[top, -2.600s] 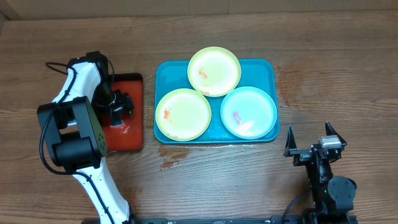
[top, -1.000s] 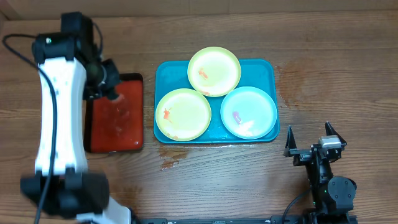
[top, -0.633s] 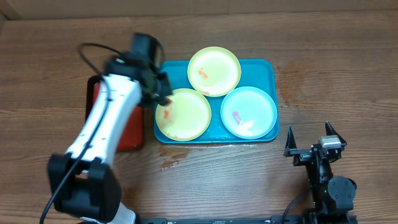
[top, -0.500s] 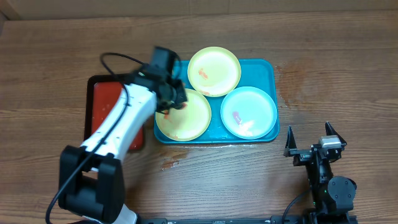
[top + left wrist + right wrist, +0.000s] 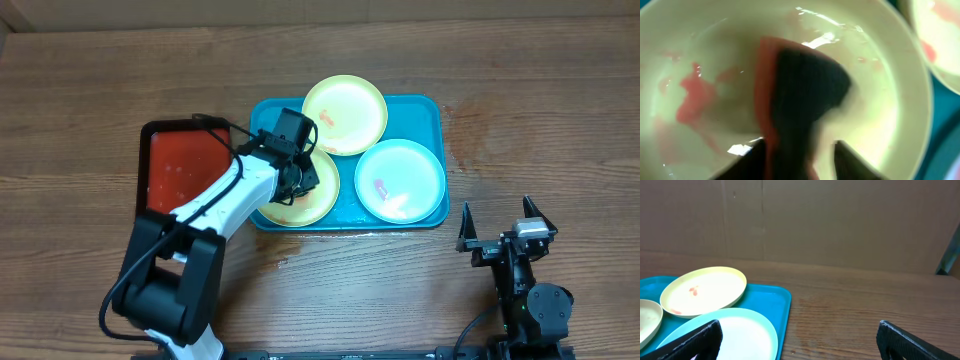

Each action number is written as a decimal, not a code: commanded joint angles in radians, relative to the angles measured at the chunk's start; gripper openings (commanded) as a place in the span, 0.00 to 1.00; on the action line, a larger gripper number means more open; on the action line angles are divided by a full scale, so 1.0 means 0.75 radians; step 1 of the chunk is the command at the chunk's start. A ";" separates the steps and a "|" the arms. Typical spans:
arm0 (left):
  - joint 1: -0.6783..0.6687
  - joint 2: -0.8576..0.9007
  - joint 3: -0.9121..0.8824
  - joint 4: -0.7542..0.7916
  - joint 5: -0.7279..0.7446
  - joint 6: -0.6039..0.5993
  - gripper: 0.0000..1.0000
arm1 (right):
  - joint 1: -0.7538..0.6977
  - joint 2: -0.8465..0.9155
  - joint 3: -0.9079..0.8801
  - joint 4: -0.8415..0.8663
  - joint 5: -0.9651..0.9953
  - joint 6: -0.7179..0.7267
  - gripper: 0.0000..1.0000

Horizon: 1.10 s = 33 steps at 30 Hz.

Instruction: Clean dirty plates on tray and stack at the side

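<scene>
The teal tray [image 5: 440, 120] holds three plates. My left gripper [image 5: 300, 170] is letting go of a red-and-dark sponge [image 5: 800, 100] on the front-left yellow-green plate [image 5: 328, 192], which fills the left wrist view [image 5: 880, 100] with a red smear [image 5: 692, 97] left of the sponge. The back yellow-green plate [image 5: 345, 115] and the mint-white plate [image 5: 400, 180] carry small red smears. My right gripper [image 5: 505, 228] is open and empty above the table, front right of the tray. The right wrist view shows the mint plate [image 5: 740, 335] and back plate [image 5: 702, 290].
A red tray with a black rim [image 5: 185, 165] lies left of the teal tray, under my left arm. Damp marks show on the wooden table right of the teal tray and in front of it. A brown wall stands behind the table.
My left arm has swung from the red tray rightward onto the front-left plate, carrying the sponge. The right arm has not moved.
</scene>
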 commanded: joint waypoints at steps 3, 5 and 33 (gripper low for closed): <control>0.063 -0.023 0.103 -0.093 0.001 0.097 0.84 | 0.010 -0.012 -0.014 0.008 -0.006 0.005 1.00; 0.094 -0.051 0.216 -0.214 0.009 0.106 0.85 | 0.010 -0.012 -0.014 0.008 -0.006 0.005 1.00; 0.527 -0.144 0.742 -0.914 -0.026 0.289 1.00 | 0.011 -0.012 -0.011 0.902 -0.852 0.393 1.00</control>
